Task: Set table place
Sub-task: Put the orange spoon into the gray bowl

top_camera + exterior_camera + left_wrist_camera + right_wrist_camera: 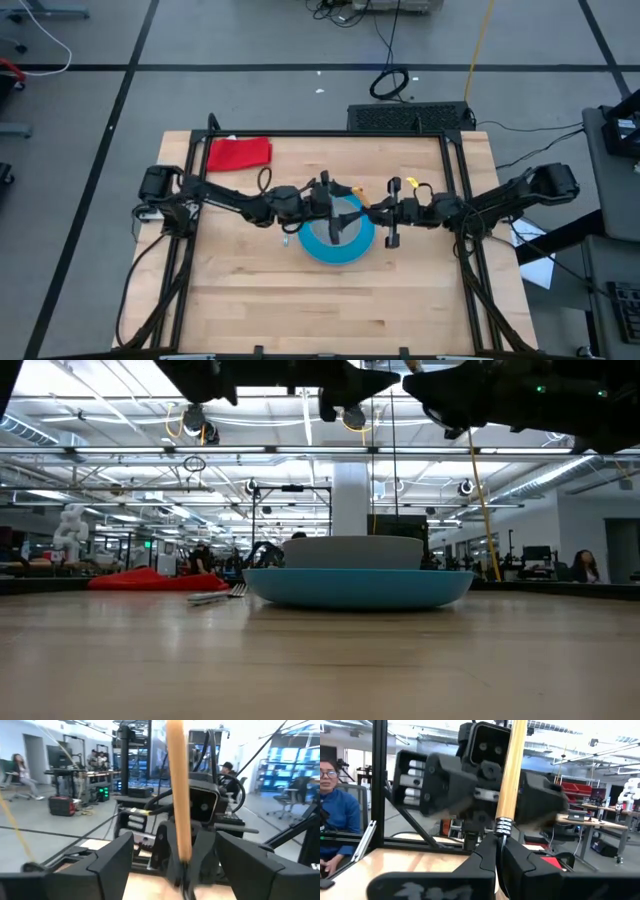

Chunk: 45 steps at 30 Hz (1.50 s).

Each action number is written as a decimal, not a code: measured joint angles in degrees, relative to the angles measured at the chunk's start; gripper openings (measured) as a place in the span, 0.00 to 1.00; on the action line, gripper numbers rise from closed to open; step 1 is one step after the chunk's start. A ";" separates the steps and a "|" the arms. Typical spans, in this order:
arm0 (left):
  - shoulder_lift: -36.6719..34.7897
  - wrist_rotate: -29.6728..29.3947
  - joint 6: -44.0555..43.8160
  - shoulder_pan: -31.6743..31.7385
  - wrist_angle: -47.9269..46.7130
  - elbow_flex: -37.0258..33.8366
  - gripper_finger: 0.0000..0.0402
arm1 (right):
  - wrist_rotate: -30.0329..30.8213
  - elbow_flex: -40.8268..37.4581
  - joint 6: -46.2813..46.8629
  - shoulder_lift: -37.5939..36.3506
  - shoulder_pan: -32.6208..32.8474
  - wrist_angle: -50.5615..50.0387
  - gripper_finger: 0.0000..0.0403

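The blue plate (335, 245) lies at the table's middle with the grey bowl (355, 551) on it. The fork (215, 597) lies on the table (300, 300) left of the plate. Both grippers meet above the plate. My right gripper (499, 842) is shut on the orange-handled spoon (509, 775). My left gripper (175, 840) is open, its two fingers standing on either side of the spoon's handle (178, 785) without touching it. The spoon's bowl is hidden. My right gripper pinches the spoon's thin metal neck (501, 840), just below the silver ferrule of the orange handle, between its two fingers. The fingers come level from the table's right side and lie across the spoon. The spoon is lifted clear above the plate, and its handle rises beyond the fingers.
A red cloth (238, 152) lies at the table's far left corner. Black frame posts stand along the table's left and right edges. People sit and stand in the room beyond the table. Bare wood lies on the table's near half.
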 joint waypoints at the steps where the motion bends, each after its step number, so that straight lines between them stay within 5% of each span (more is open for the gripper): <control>1: 0.69 0.80 -0.28 0.17 -0.07 0.77 0.68 | -0.01 0.61 -0.37 0.88 0.00 0.16 0.00; 30: 2.48 1.39 -0.34 -1.14 2.10 2.74 0.09 | -0.31 2.23 -4.85 1.53 0.02 0.76 0.00; 39: 2.46 1.39 -0.96 -1.14 1.18 2.74 0.08 | -0.15 2.23 -3.88 1.55 0.02 -0.49 0.02; 45: 1.39 2.31 -0.79 -1.21 -0.74 2.70 0.08 | 0.77 2.22 2.89 0.73 0.40 -6.07 0.23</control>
